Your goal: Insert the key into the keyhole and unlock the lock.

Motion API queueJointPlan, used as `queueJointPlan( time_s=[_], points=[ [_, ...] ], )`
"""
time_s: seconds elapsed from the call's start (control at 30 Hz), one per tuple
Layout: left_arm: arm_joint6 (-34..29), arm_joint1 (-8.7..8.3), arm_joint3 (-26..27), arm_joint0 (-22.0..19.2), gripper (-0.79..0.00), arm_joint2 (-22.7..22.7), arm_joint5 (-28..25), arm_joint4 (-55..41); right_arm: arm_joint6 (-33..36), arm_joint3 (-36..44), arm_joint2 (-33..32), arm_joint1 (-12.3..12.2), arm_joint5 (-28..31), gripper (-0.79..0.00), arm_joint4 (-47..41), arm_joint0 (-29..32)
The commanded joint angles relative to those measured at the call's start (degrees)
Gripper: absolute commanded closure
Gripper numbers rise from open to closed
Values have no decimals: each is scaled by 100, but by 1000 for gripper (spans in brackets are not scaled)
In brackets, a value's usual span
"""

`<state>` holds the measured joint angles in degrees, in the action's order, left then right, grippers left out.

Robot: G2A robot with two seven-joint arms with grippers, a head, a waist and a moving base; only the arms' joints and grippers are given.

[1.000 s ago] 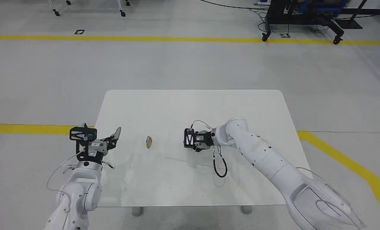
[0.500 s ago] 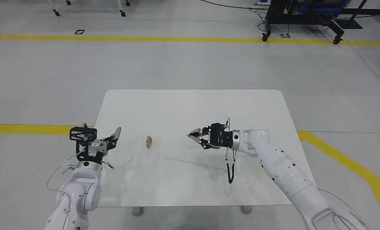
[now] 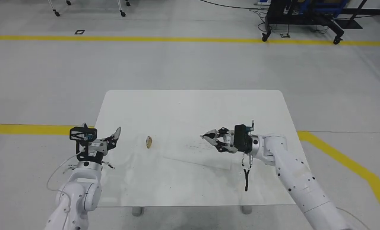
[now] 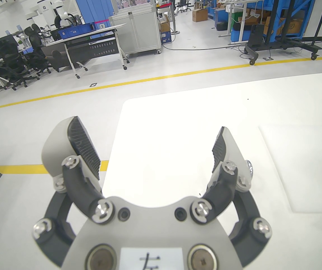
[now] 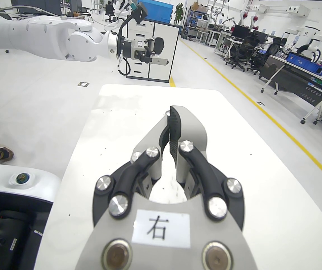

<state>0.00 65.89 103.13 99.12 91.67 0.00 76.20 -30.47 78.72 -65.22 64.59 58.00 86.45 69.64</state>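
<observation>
The left gripper hangs released, jaws wide apart, over the edge of the table, at 9 o'clock of the brass lock lying on the tabletop. At 3 o'clock of the lock, well apart, the right gripper is clenched on a metal sliver, apparently the key.

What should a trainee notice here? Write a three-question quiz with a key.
1. True or false: the left claw is open.
2. The right claw is: A wide open; B shut; C half open.
3. Fill in: on the table, the lock lies between the two ____.
Key: 1 true; 2 B; 3 claws.
</observation>
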Motion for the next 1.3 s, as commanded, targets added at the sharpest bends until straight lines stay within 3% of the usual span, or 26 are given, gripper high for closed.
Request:
queueJointPlan(
  time_s=[0.0,0.13,0.27,0.43,0.57,0.67,0.93,1.1,1.27],
  points=[
    [9,1,-3,-5,-785,4,14,1,0,0,0,0,0,0,0,0],
    [102,33,-67,-121,-785,-126,-472,-671,-364,-235,99,18,0,0,-575,13],
    [-168,48,-330,-567,-785,-384,-1824,-1903,-926,-801,633,39,0,0,-1398,-296],
    [-1111,80,-1073,-1401,-785,-988,-3483,-3682,-1230,-1456,1621,85,0,0,-2495,-841],
    [-2054,105,-1710,-2054,-785,-1489,-4265,-4901,-1525,-1765,2341,61,0,0,-3198,-1191],
    [-2736,103,-2064,-2424,-785,-1711,-4320,-5422,-1581,-2006,2578,14,0,0,-3731,-1358],
    [-2727,108,-2050,-2407,-785,-1735,-4340,-5489,-1581,-2006,2578,14,0,0,-3731,-1358],
    [-3195,112,-2394,-2520,-785,-1956,-4901,-7391,-948,-1746,2697,76,0,0,-4709,-1255],
    [-3875,106,-2767,-2826,-785,-2235,-5280,-8475,246,-1766,3108,186,0,0,-6389,-1418]
  ],
)
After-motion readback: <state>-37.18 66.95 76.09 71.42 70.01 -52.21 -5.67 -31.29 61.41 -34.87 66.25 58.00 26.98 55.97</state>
